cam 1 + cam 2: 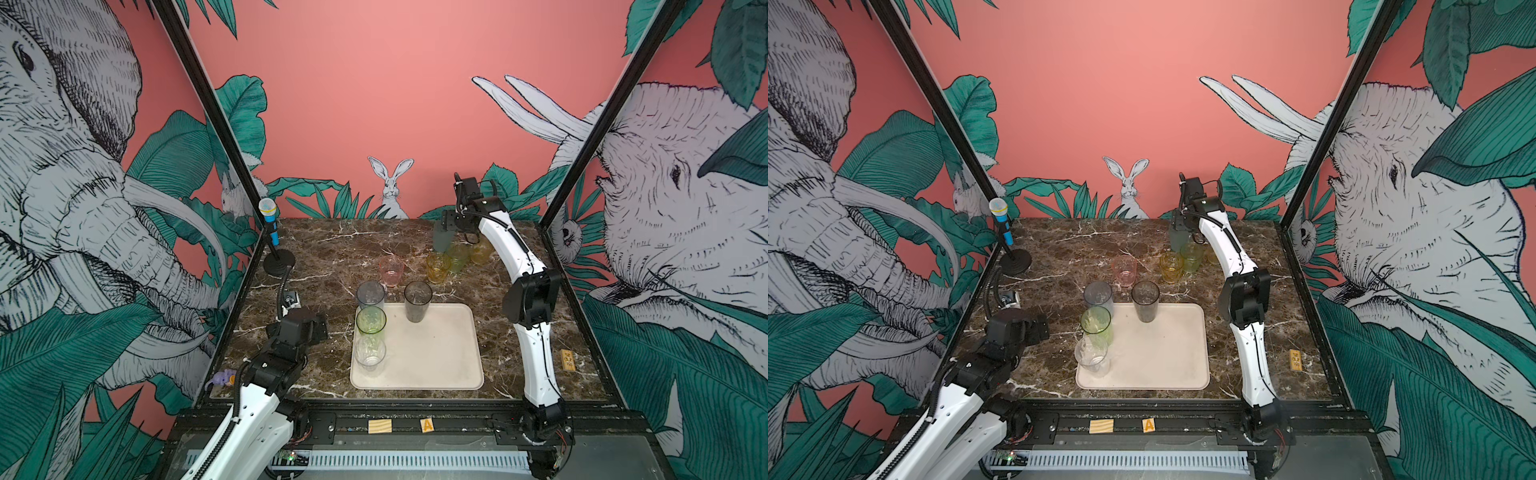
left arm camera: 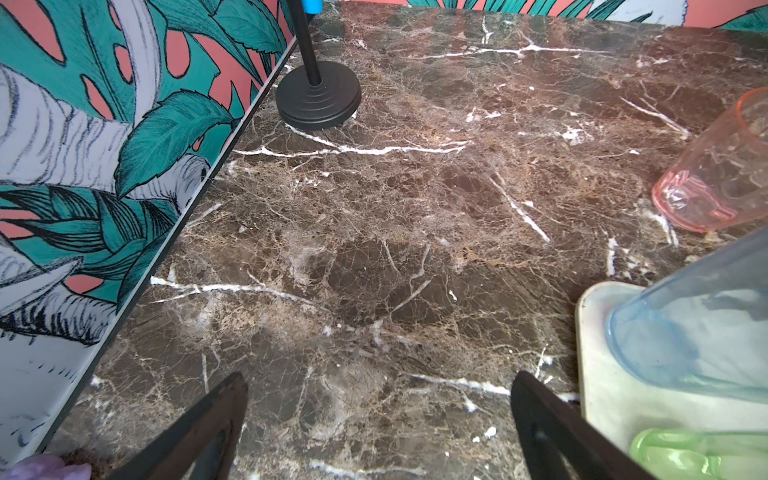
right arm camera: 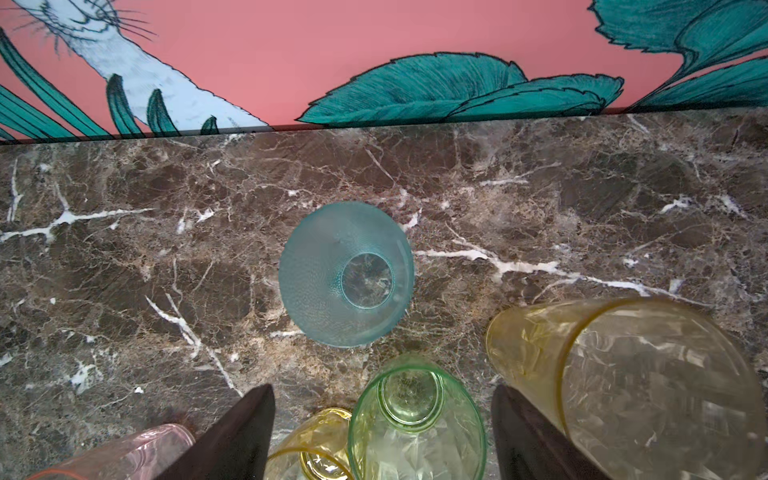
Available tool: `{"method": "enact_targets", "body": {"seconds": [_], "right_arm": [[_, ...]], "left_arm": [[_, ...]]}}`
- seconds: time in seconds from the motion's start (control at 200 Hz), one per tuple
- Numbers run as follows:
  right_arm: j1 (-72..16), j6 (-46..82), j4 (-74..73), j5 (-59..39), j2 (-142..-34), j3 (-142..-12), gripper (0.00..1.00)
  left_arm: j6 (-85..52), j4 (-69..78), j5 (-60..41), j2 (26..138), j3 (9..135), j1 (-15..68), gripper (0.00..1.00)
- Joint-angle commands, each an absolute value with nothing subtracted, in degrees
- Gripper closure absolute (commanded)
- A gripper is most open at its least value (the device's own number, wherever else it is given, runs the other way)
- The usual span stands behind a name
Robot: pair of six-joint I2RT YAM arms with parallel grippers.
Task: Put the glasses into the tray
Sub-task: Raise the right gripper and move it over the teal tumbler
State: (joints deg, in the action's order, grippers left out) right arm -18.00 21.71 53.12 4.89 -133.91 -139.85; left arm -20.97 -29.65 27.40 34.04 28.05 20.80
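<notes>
The cream tray (image 1: 436, 353) holds a grey-blue glass (image 1: 370, 294), a tall green glass (image 1: 371, 321) and a clear glass (image 1: 370, 352) along its left side. A smoky dark glass (image 1: 417, 300) stands at its far edge. On the table behind it are a pink glass (image 1: 391, 270), an amber glass (image 1: 438, 266), a short green glass (image 1: 457, 257), a yellow glass (image 1: 480, 249) and a teal glass (image 1: 441, 240). My right gripper (image 3: 382, 392) hangs open above this group, its fingers either side of the short green glass (image 3: 415, 419), with the teal glass (image 3: 347, 274) just beyond. My left gripper (image 2: 378, 380) is open and empty over bare marble, left of the tray (image 2: 594, 332).
A blue microphone (image 1: 268, 212) on a black stand (image 1: 279, 262) occupies the far left corner. A small wooden block (image 1: 568, 359) lies near the right wall. A purple toy (image 1: 222, 378) sits at the front left corner. Walls close in the table on three sides.
</notes>
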Motion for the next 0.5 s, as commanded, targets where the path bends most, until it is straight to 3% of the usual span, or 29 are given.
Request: {"method": "enact_targets", "body": {"seconds": [0.0, 0.18, 0.495], "right_arm": [[-17.73, 23.19, 53.44, 4.39, -134.86, -142.48, 0.16], [-17.58, 23.46, 53.00, 5.49, -136.43, -144.49, 0.25], [-17.63, 24.77, 51.73, 8.11, -139.17, -147.69, 0.27]], "left_arm": [[-21.62, -30.34, 27.33, 33.53, 29.21, 20.63, 0.00], [-21.62, -30.67, 27.33, 33.40, 29.36, 20.65, 0.00], [-21.62, -30.67, 27.42, 34.32, 29.53, 20.64, 0.01]]}}
